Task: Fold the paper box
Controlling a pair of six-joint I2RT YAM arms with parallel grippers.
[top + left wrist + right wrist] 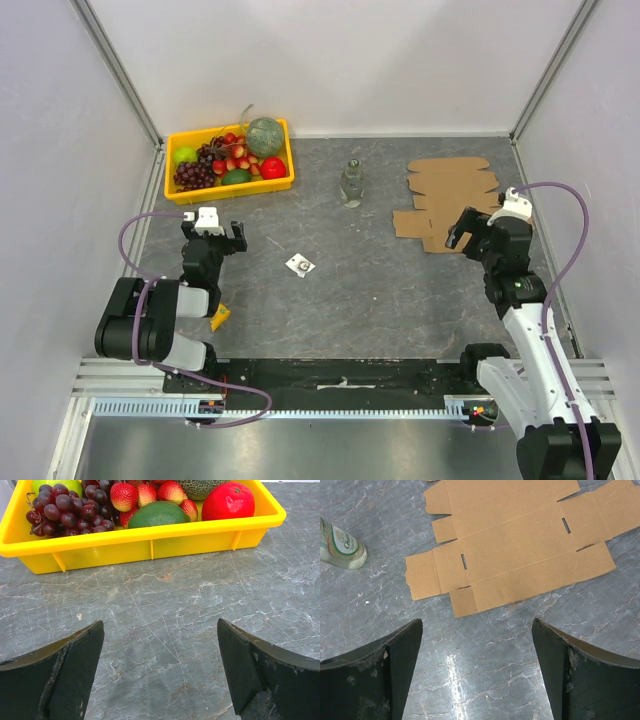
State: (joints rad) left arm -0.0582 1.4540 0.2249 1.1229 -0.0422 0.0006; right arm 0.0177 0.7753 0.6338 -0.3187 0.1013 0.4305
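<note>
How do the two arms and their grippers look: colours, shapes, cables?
The left arm is mostly black with a grey link; the right arm has white links and black joints. Each carries a white wrist block and a looping purple cable. The fingers are broad, dark wedges, dusty on the right.

Top camera looks down from behind, the paper box (450, 180) far right. The right wrist view sits close above it (shared ground); the left wrist view faces well left of it.

paper box (450, 200) far right, bottle (352, 183) left of it, tray (240, 189) far left
</note>
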